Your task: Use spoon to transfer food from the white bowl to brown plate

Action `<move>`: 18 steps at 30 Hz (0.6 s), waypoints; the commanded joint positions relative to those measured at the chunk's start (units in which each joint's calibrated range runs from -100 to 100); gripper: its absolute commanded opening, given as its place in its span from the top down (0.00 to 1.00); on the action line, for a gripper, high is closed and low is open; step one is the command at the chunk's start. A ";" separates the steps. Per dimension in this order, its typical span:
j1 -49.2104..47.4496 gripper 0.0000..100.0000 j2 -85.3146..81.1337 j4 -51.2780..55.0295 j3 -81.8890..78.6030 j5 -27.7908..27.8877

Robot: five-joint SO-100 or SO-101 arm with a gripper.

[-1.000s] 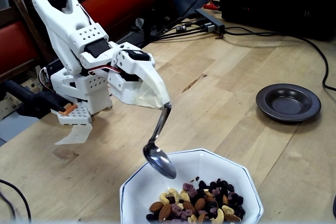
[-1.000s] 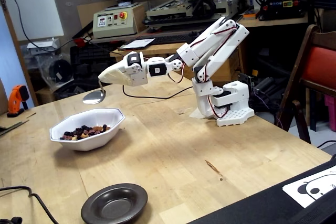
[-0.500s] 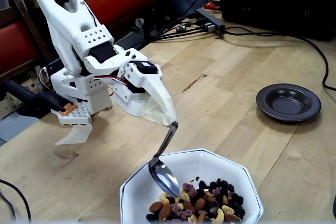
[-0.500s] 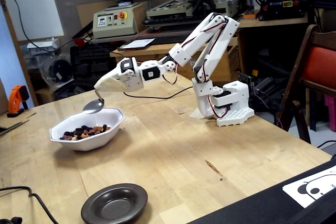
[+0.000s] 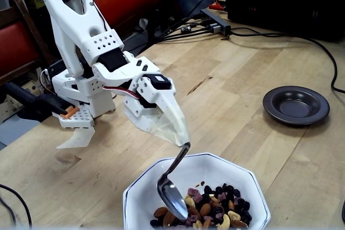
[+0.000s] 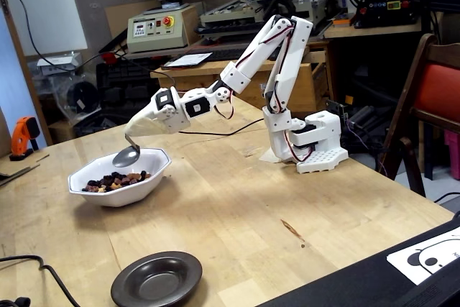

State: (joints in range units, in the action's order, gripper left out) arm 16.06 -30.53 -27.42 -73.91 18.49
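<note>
Wooden table (image 5: 253, 106); white arm (image 6: 277, 48) reaching out over the white bowl (image 5: 245, 179), brown plate (image 5: 296, 105) well apart and bare. Gripper (image 5: 183, 141) clenched on the handle of the spoon (image 5: 171, 192), handle tilted. Spoon's oval end sits low inside the bowl at the edge of the food (image 5: 215, 208).

— From here, can you see all of the white bowl (image 5: 141, 193)?

— No, the picture's lower edge cuts its near rim and some of the food (image 5: 218, 212). The spoon (image 5: 171, 197) handle top is hidden inside the tool (image 5: 186, 145).
</note>
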 commanded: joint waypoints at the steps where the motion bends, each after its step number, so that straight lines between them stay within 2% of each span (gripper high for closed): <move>1: 0.83 0.98 -0.41 -1.44 3.99 3.08; 6: 0.83 0.98 1.05 -1.44 3.99 5.52; 18: 0.24 0.97 1.47 -1.51 3.55 6.40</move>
State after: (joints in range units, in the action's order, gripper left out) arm 16.06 -27.95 -27.42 -73.82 24.88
